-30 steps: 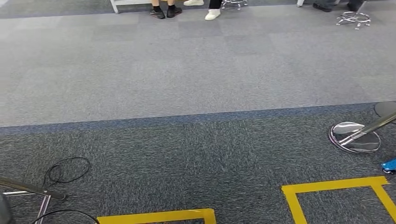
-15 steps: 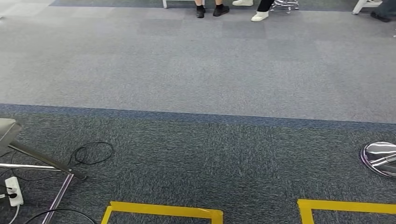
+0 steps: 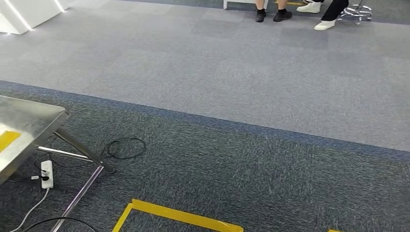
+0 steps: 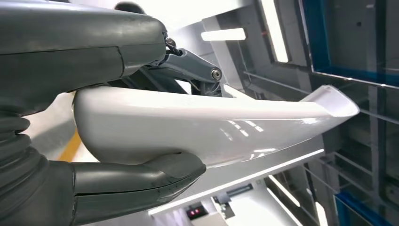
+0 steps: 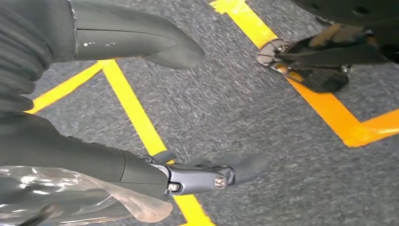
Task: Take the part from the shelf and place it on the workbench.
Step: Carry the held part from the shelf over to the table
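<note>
A long, glossy white curved part (image 4: 211, 127) lies in my left hand (image 4: 94, 117), with the thick thumb under it and the darker fingers over it. In the head view, the corner of a steel workbench (image 3: 29, 125) with a yellow mark on its top comes in at the left edge. My right hand (image 5: 141, 108) hangs over dark carpet and yellow tape. Its fingers are apart and it holds nothing.
Under the bench corner lie a white power strip (image 3: 46, 173) and a coiled black cable (image 3: 126, 148). A yellow tape outline (image 3: 179, 216) marks the carpet close in front. People's feet (image 3: 273, 15) and a stool base (image 3: 358, 10) are at the far side. Blue and grey ceiling beams show behind the part.
The camera has turned left, so the whole floor has shifted right in the picture. The steel bench corner has come in at the left, and the chrome stand base has gone out on the right.
</note>
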